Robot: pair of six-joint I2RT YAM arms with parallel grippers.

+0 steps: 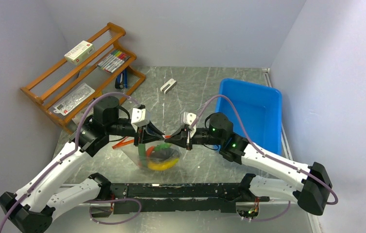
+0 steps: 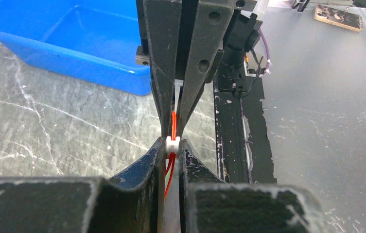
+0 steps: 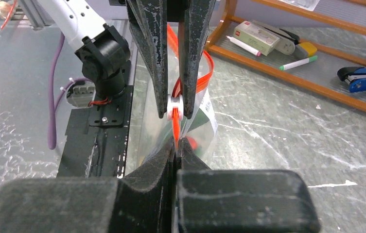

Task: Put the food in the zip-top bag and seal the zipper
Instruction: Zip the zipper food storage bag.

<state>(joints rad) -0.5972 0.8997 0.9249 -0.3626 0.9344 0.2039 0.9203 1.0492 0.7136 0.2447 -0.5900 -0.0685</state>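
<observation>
The zip-top bag (image 1: pixel 144 158) hangs between my two grippers over the middle of the table. Through its clear plastic I see the food: a yellow banana-like piece (image 1: pixel 164 165), a green pod (image 1: pixel 161 147) and a dark piece. My left gripper (image 1: pixel 157 134) is shut on the zipper's small white slider (image 2: pixel 172 143), with the red-orange zipper (image 2: pixel 173 121) running through it. Facing it tip to tip, my right gripper (image 1: pixel 175 136) is shut on the zipper strip (image 3: pixel 176 127) at the bag's edge. Beyond the left fingers (image 3: pixel 154 68) the strip loops loosely.
A blue bin (image 1: pixel 251 109) stands at the right back. A wooden rack (image 1: pixel 81 77) with markers, a box and a blue stapler (image 3: pixel 363 77) fills the left back. A small white piece (image 1: pixel 168 86) lies at the back centre. A black rail (image 1: pixel 181 191) runs along the near edge.
</observation>
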